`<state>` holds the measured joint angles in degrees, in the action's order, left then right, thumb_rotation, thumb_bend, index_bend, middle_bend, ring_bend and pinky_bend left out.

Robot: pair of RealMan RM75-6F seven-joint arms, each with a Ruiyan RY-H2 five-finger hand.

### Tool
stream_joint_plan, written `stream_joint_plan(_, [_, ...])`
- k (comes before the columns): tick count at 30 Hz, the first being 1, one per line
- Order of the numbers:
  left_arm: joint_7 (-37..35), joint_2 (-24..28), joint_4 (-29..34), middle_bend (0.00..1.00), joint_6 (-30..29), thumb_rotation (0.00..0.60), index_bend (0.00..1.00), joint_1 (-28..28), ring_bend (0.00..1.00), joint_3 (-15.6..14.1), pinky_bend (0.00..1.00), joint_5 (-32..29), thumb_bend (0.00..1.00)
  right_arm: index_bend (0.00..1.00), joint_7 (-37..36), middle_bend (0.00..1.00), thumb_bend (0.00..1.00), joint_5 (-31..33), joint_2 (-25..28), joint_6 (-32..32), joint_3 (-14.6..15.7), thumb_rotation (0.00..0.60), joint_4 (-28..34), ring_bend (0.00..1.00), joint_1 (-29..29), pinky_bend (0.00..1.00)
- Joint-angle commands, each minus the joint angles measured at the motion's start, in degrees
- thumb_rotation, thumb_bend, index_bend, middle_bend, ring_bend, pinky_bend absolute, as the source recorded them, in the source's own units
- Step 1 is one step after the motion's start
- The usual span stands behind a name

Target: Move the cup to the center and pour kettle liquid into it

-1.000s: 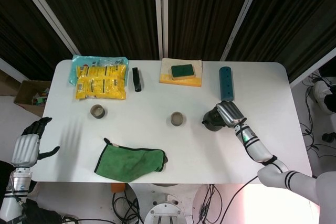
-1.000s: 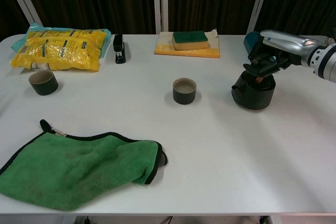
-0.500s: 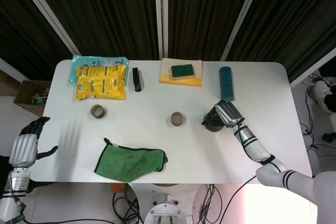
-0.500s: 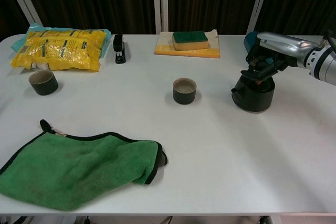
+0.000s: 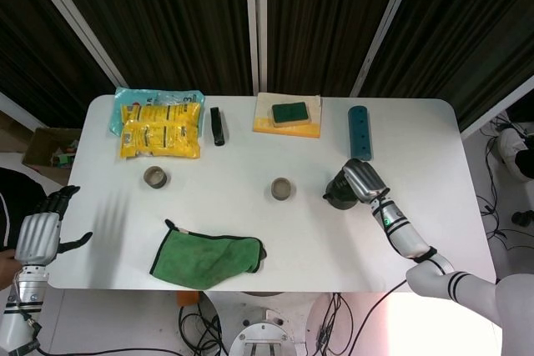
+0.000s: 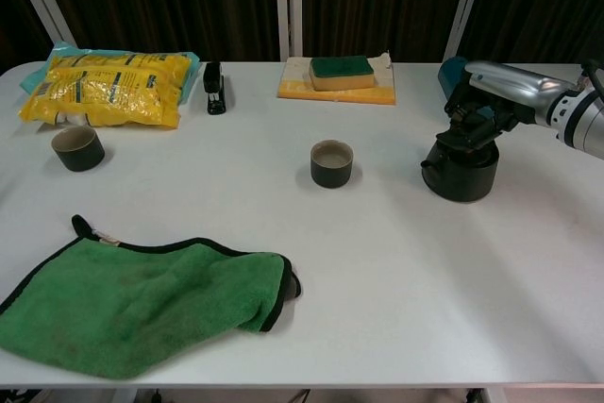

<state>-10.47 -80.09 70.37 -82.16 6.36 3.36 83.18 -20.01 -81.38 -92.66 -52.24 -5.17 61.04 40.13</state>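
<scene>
White bench (image 6: 377, 271), items laid out flat on it.
Carried: yellow snack bag (image 6: 109, 87), black stapler (image 6: 214, 88), sponge on yellow board (image 6: 338, 79), teal cylinder (image 5: 360, 132), two cups (image 6: 332, 163) (image 6: 77, 148), black kettle (image 6: 461, 169), green cloth (image 6: 132, 301) near front edge.

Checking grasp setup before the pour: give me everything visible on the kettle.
The kettle is small, squat and round, dark and matte, possibly cast iron or ceramic. It stands upright on the white table, right of the centre cup and clear of it. A short spout juts from its left side, toward the cup. The right hand is on its top, fingers around what looks like the handle or lid, hiding that part. Its contents cannot be seen.
</scene>
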Motion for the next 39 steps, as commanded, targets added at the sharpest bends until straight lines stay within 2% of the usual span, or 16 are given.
stream_joint_plan(1, [0.02,-0.04,-0.02,0.13,0.01,0.600,0.16,0.02,0.15,-0.02,0.25,0.03,0.13,0.95,0.02,0.95,0.18,-0.04,-0.28,-0.06,-0.03,0.576,-0.25,0.71,-0.08,0.31])
stream_joint_plan(4, [0.10,-0.04,0.03,0.13,0.01,0.600,0.16,0.06,0.15,-0.01,0.25,0.08,0.13,0.95,-0.06,0.95,0.14,0.02,-0.80,-0.23,-0.14,0.521,-0.69,0.71,-0.25,0.31])
stream_joint_plan(12, [0.34,0.22,0.45,0.13,-0.04,0.600,0.16,0.06,0.15,0.04,0.25,0.04,0.13,0.94,0.14,0.94,0.04,-0.04,-1.89,-0.98,-0.43,0.437,-1.89,0.70,-0.64,0.31])
stream_joint_plan(17, [0.44,0.23,0.58,0.13,-0.06,0.600,0.16,0.12,0.15,0.04,0.25,0.14,0.13,0.87,2.06,0.89,0.02,-0.17,-1.83,-1.70,-0.44,0.372,-2.03,0.65,-0.95,0.28])
stream_joint_plan(21, [0.61,0.29,0.76,0.13,-0.14,0.600,0.16,0.16,0.15,0.06,0.25,0.20,0.13,0.70,4.71,0.72,0.02,-0.31,-1.50,-2.50,-0.40,0.360,-1.64,0.49,-1.26,0.14])
stream_joint_plan(23, [0.67,0.29,0.83,0.13,-0.14,0.600,0.16,0.15,0.15,0.05,0.25,0.18,0.13,0.57,5.82,0.59,0.02,-0.23,-1.26,-2.44,-0.36,0.360,-1.29,0.36,-1.33,0.06])
stream_joint_plan(24, [0.70,0.28,0.84,0.13,-0.13,0.600,0.16,0.14,0.15,0.04,0.25,0.16,0.13,0.45,6.21,0.48,0.02,-0.18,-1.14,-2.41,-0.37,0.360,-1.11,0.26,-1.35,0.02])
stream_joint_plan(27, [0.71,0.25,0.79,0.13,-0.13,0.600,0.16,0.08,0.15,0.01,0.25,0.11,0.13,0.20,6.91,0.28,0.01,-0.23,-1.03,-3.29,-0.61,0.360,-0.74,0.09,-1.64,0.00])
stream_joint_plan(30, [0.70,0.27,0.77,0.13,-0.26,0.600,0.16,0.02,0.15,0.01,0.25,0.13,0.13,0.06,7.05,0.17,0.01,-0.56,-0.96,-4.68,-0.83,0.360,-0.55,0.01,-2.06,0.00])
stream_joint_plan(32, [0.70,0.33,0.82,0.13,-0.41,0.600,0.16,-0.01,0.15,0.04,0.25,0.17,0.13,0.01,7.11,0.13,0.01,-0.89,-0.62,-5.50,-0.78,0.359,-0.20,0.00,-2.39,0.00])
stream_joint_plan(35, [0.75,0.48,0.96,0.13,-0.74,0.600,0.16,-0.10,0.15,0.16,0.25,0.18,0.13,0.00,8.30,0.07,0.01,-1.57,0.21,-7.97,-0.82,0.361,0.64,0.00,-3.29,0.00])
stream_joint_plan(37, [0.81,0.56,1.03,0.13,-1.04,0.600,0.16,-0.22,0.15,0.24,0.25,0.14,0.13,0.00,10.16,0.01,0.00,-2.27,0.64,-11.15,-0.93,0.360,1.07,0.00,-4.38,0.00])
stream_joint_plan(39, [0.85,0.68,1.06,0.13,-1.43,0.600,0.16,-0.43,0.15,0.34,0.25,0.05,0.13,0.00,12.33,0.00,0.00,-3.46,1.25,-16.24,-0.99,0.360,2.25,0.00,-6.29,0.00])
